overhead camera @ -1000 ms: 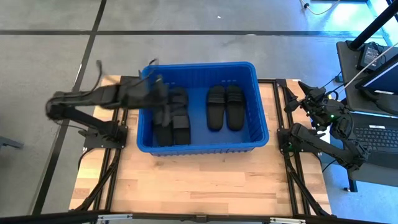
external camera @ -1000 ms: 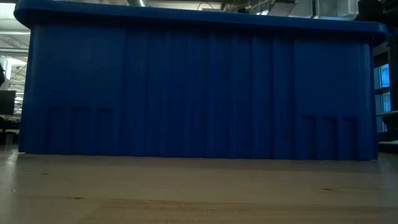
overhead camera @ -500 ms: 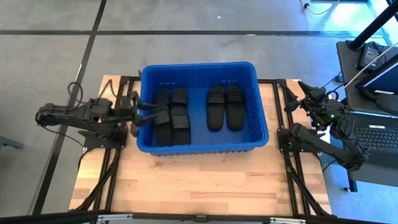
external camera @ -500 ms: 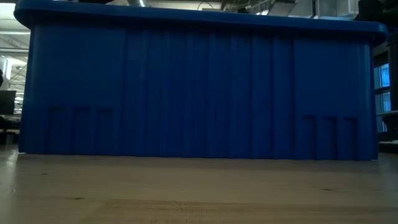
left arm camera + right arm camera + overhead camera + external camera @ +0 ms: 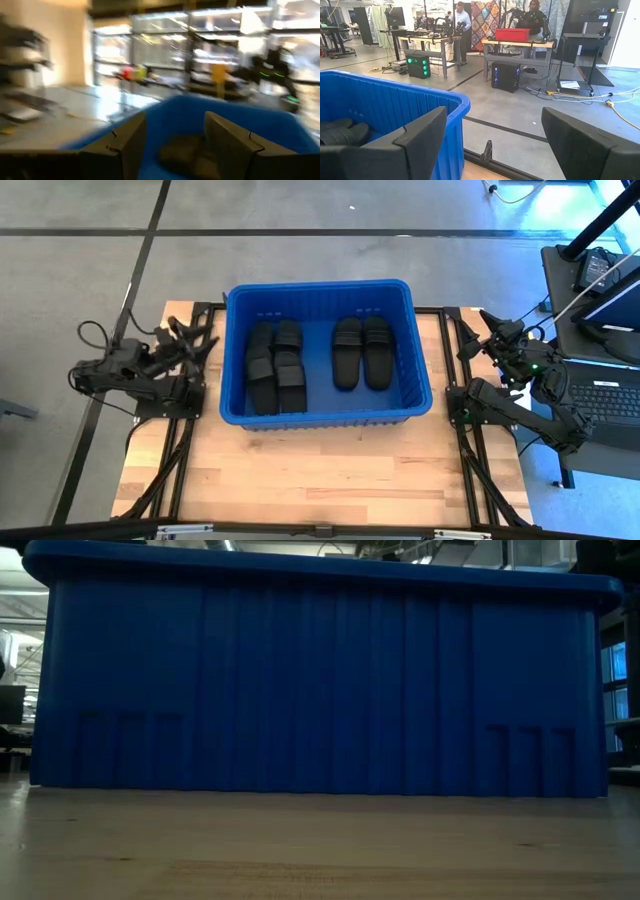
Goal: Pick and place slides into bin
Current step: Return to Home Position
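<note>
Slides (image 5: 348,352) lie inside the bin (image 5: 320,288), two groups.

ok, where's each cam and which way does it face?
High: overhead, straight down; table, bin, both arms, left gripper and right gripper flanking the bin.
Low: table height, level at the bin's wall; no arm.
Left wrist: past own open fingers into the bin, at slides.
Right wrist: past own open fingers, over a bin corner, to people beyond.
Shared: high and both wrists see slides in the bin.
</note>
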You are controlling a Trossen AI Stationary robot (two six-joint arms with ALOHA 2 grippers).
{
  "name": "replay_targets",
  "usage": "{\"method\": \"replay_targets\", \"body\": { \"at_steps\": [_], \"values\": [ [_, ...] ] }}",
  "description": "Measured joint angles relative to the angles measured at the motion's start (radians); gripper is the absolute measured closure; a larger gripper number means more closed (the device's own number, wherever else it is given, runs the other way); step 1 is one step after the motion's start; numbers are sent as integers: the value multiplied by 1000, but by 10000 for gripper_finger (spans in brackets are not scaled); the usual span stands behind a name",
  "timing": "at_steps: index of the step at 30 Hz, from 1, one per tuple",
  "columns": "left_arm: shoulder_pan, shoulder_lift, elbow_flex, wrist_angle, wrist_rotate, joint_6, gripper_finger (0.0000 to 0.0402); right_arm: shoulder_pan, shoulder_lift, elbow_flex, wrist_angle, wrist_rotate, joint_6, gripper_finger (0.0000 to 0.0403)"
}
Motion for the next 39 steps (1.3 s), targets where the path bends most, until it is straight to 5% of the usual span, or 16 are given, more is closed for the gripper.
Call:
{"method": "replay_targets", "body": {
  "at_steps": [4, 14, 20, 27, 39],
  "values": [
    [0, 5, -1, -8, -107, 86, 207, 0, 0, 0, 1, 0, -1, 76],
    [0, -5, -48, 26, -136, 122, 207, 0, 0, 0, 0, 0, -2, 76],
    [37, -4, -215, 340, -240, 269, 207, 0, 0, 0, 0, 0, -1, 76],
    [226, -5, -333, 572, -298, 381, 207, 0, 0, 0, 0, 0, -1, 76],
    [572, -5, -305, 583, -218, 398, 207, 0, 0, 0, -1, 0, -1, 76]
  ]
}}
